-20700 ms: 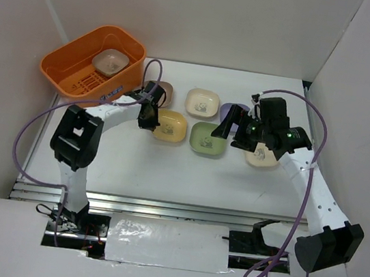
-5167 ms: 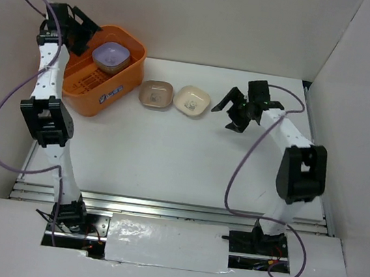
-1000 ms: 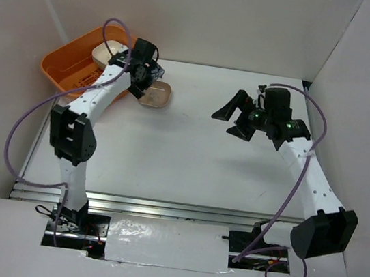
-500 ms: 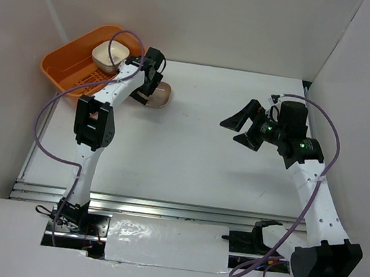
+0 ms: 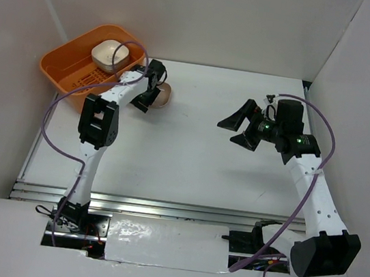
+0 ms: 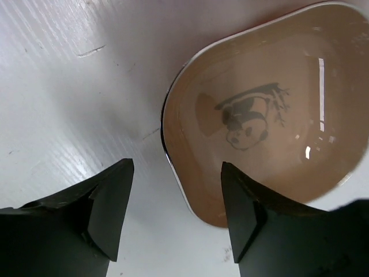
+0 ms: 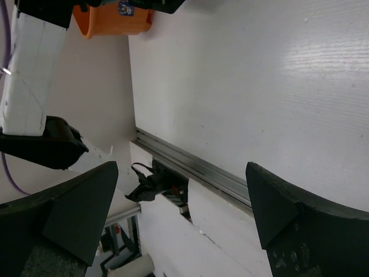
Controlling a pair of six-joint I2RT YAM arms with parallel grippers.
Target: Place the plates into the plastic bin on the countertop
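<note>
Top view, plates: a stack of plates, a cream one on top, lies hollow-up in the plastic bin (image 5: 77, 68). The brown plate (image 5: 166, 94) sits flat on the countertop (image 5: 189, 160), just beside the bin's right end.
Top view, bin axis: its long side runs from near-left to far-right.
Top view, left gripper (image 5: 152, 95): down at the brown plate's left edge, hiding part of it.
Top view, right gripper (image 5: 242, 124): spread wide, pinching nothing, well apart from the plate.
Left wrist, grip: fingers (image 6: 109, 202) are apart, one outside over the countertop and one over the hollow, with the rim wall between them. Neither visibly presses it.
Left wrist, plate axis: a rounded square with no real long axis. The hollow and printed picture (image 6: 245, 118) face up.
Left wrist, risk: a pinch on one sloped, glossy wall may slip, or the plate may tip and drop short of the bin.
Right wrist, view: spread fingers, nothing between them, over bare countertop and metal rail (image 7: 190, 167). The bin shows at the far edge.
</note>
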